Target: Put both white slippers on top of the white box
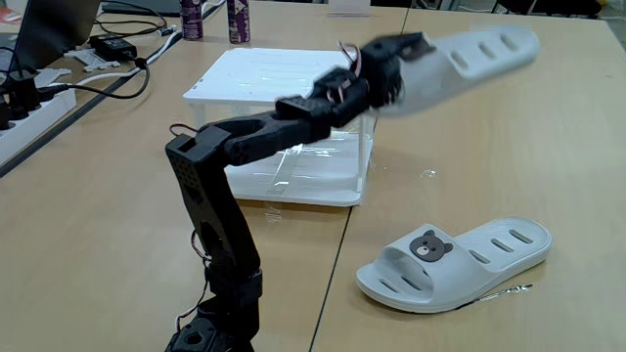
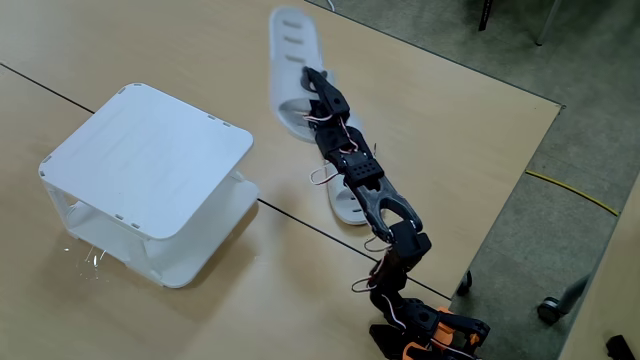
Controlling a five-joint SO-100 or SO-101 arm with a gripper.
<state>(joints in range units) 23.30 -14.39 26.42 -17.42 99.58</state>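
Note:
One white slipper hangs in the air, motion-blurred, with my gripper shut on its strap end; it is to the right of the white box and higher than its top. In another fixed view the same held slipper sits beyond the gripper, well right of the box. The other white slipper, with a bear face on its strap, lies flat on the table in front of the box to the right. From above, this second slipper lies partly hidden under the arm.
Cables, an adapter and a power strip crowd the far left of the table. Two dark bottles stand behind the box. A thin metal strip lies by the resting slipper. The table edge runs close to the arm's base.

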